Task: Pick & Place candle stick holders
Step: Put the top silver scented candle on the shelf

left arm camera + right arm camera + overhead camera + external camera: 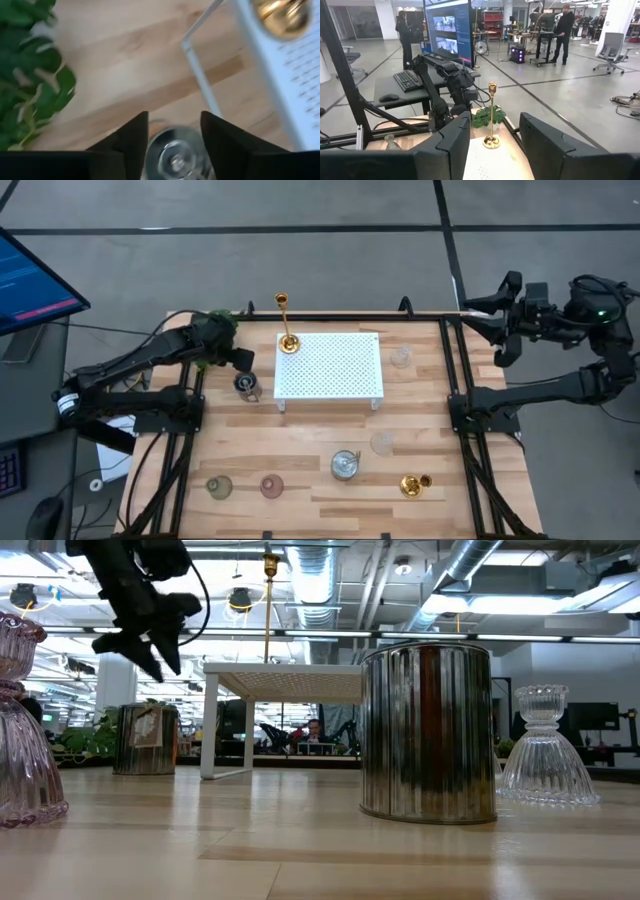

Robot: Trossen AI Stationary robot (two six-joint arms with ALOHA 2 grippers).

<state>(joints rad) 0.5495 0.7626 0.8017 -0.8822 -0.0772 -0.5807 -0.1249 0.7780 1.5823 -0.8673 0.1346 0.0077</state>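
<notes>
My left gripper (241, 366) is open and hovers just above a silvery cup (247, 386) that stands on the table left of the white stand. In the left wrist view the cup (175, 156) shows below the gap between my fingers (174, 131). In the low view the gripper (150, 645) is clear of that cup (145, 740). A tall slender gold holder (287, 340) stands on the stand's far left corner. A second silvery cup (345, 465), two clear glass holders (401, 357) (382, 443), one gold holder (411, 486), a greenish one (219, 487) and a pinkish one (271, 486) stand on the table. My right gripper (500, 320) is open and empty, beyond the table's right edge.
The white perforated stand (330, 365) sits at the table's middle far side, close to the right of the left gripper. A green leafy plant (215, 320) stands at the far left corner, behind the left gripper. People and desks show in the room beyond.
</notes>
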